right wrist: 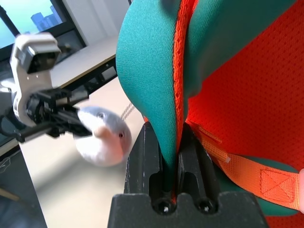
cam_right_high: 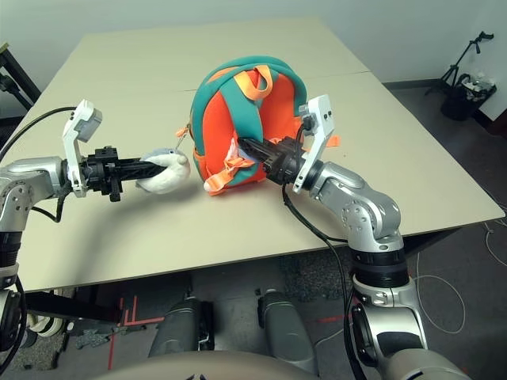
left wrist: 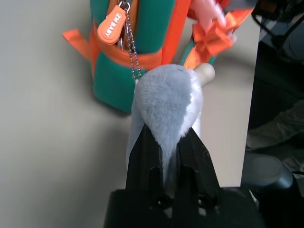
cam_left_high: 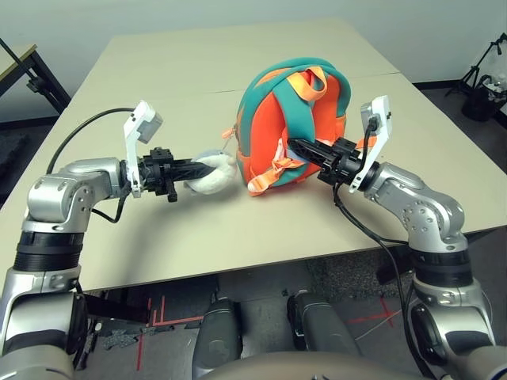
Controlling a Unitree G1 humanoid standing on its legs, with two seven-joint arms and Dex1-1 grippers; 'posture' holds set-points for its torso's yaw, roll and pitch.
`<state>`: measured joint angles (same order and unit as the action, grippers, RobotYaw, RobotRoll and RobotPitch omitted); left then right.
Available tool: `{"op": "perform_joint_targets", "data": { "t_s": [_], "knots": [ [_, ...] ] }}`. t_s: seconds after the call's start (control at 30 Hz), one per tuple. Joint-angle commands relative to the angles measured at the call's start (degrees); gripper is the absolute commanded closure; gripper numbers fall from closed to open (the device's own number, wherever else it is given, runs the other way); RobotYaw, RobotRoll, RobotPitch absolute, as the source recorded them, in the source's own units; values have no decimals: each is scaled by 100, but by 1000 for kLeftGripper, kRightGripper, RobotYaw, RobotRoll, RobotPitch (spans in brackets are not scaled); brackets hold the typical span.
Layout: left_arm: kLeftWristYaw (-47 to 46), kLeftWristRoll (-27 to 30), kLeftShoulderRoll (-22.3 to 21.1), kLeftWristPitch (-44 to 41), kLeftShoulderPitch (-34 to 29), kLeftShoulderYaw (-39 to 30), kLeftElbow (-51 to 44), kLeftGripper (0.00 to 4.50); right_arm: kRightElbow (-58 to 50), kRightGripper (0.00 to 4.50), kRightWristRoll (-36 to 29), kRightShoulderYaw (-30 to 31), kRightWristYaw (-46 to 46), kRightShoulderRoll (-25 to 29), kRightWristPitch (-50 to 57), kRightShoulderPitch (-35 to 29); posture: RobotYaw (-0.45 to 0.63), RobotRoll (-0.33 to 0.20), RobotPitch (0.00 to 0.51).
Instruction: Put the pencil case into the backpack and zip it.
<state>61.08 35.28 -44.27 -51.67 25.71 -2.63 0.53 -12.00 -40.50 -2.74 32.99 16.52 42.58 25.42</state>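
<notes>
The backpack (cam_left_high: 295,127) looks soft and floppy, right gripper (right wrist: 172,142) clamped on its teal edge, left gripper (left wrist: 166,142) pinching shut on the squashy plush fish (left wrist: 166,97).

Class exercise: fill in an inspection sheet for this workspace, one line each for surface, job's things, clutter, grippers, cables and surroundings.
Surface: beige table, bare around the bag.
Job's things: teal and orange backpack stands upright mid-table, orange side toward the robot; a grey-and-white plush fish hangs from it on a small chain. Pencil case: nothing seen.
Clutter: nothing seen.
Grippers: left gripper shut on the plush fish; right gripper shut on a teal strap of the backpack.
Cables: black cables loop along both forearms.
Surroundings: dark stand on the floor at the robot's right; red tape marks under the table.
</notes>
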Motion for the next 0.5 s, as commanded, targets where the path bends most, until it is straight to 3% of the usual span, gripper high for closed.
{"op": "perform_joint_targets", "data": {
  "t_s": [0.03, 0.2, 0.27, 0.5],
  "knots": [
    [-98, 8, 52, -95, -97, -12, 53, 4466, -34, 4464, -15, 105, 95, -43, -30, 56, -67, 0, 67],
    [-198, -76, 30, 18, -176, -91, 151, 4466, -40, 4464, 9, 115, 101, -48, -33, 36, -66, 0, 69],
    [-340, 241, 166, -112, -50, -510, 222, 3751, -57, 4464, 21, 129, 129, -18, -17, 23, -65, 0, 70],
    [-526, 865, 84, -446, 30, -1620, 442, 1065, -141, 1837, 30, 130, 676, 600, 95, -30, -67, 0, 74]
  ]
}}
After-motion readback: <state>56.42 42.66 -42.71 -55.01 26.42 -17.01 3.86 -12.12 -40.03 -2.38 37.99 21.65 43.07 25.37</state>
